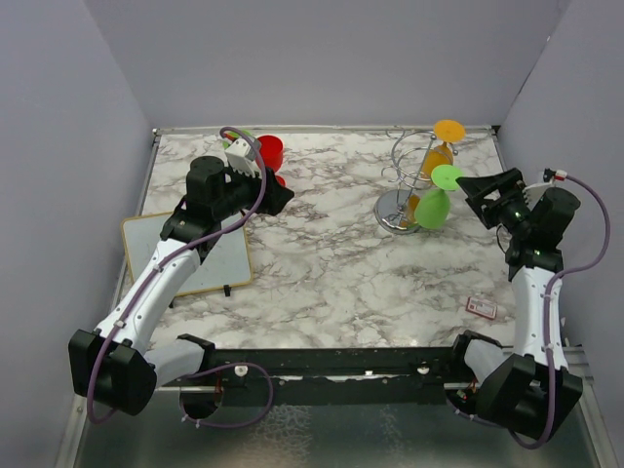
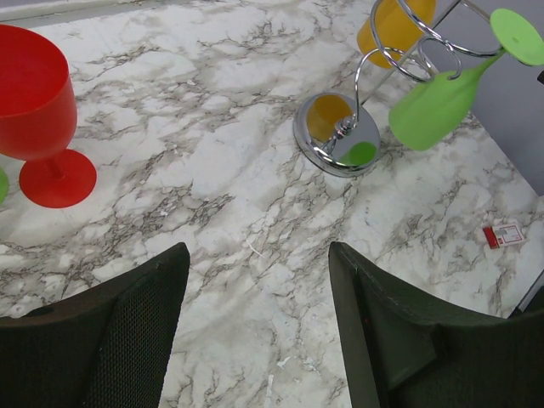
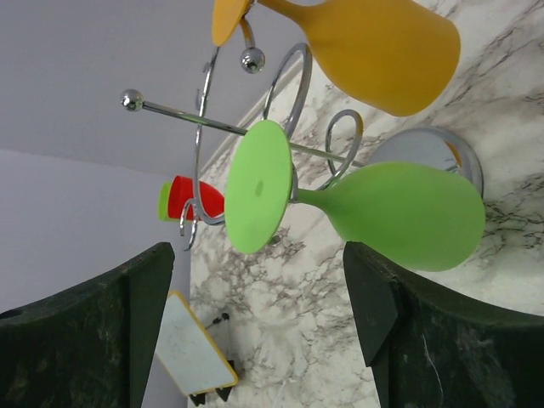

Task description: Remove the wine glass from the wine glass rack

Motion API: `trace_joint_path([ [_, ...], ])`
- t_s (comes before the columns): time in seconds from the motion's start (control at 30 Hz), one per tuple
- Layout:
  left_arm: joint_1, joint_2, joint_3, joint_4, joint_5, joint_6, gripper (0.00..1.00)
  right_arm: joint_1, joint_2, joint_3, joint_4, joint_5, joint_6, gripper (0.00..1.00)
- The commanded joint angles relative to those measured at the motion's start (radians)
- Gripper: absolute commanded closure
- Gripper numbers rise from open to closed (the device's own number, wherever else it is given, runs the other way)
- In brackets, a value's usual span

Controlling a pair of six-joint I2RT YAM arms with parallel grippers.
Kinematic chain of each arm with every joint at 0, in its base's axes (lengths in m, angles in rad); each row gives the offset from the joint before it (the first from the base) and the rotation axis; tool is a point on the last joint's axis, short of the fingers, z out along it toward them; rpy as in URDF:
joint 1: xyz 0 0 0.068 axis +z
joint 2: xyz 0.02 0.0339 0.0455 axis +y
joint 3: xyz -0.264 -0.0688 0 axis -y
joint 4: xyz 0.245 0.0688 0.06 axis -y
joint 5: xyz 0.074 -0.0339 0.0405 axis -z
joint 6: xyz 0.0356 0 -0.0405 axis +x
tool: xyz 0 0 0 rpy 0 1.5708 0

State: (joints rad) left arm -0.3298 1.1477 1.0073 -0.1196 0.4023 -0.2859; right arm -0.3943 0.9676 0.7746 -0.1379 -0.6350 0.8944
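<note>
right pincer [image 1: 476,195] spread wide and empty, its fingers just short of the foot of the green wine glass [image 1: 432,207] without touching it, at 3 o'clock of the wine glass rack [image 1: 402,185]; that glass hangs bowl-down from a looped arm at the desk's [image 1: 322,263] 2 o'clock; left pincer [image 1: 278,195] spread too, holding nothing, near 10 o'clock; by my reading the approach is nearly made; pinching, unhooking and setting down remain.

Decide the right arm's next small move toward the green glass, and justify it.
Probably ease the right gripper forward until its open jaws straddle the green wine glass at its stem: its foot faces them, nothing is gripped, and it hangs on the rack.
</note>
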Motion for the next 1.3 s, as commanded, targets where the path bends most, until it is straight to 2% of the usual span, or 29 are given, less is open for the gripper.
trace_joint_path([
  [0.0, -0.006, -0.025, -0.005, 0.031, 0.02, -0.003, 0.31, -0.001, 0.017, -0.044, 0.161, -0.096, 0.083, 0.22],
  [0.5, -0.006, -0.023, -0.006, 0.028, 0.019, 0.001, 0.31, 0.0, 0.043, -0.117, 0.325, -0.083, 0.221, 0.45],
  [0.77, -0.006, -0.022, -0.006, 0.028, 0.014, 0.002, 0.31, 0.0, 0.063, -0.13, 0.38, -0.09, 0.275, 0.54],
  [1.0, -0.006, -0.02, -0.005, 0.027, 0.009, 0.004, 0.31, 0.0, 0.079, -0.145, 0.418, -0.091, 0.296, 0.61],
  [1.27, -0.006, -0.018, -0.005, 0.025, 0.007, 0.004, 0.31, 0.0, 0.094, -0.152, 0.442, -0.085, 0.314, 0.61],
])
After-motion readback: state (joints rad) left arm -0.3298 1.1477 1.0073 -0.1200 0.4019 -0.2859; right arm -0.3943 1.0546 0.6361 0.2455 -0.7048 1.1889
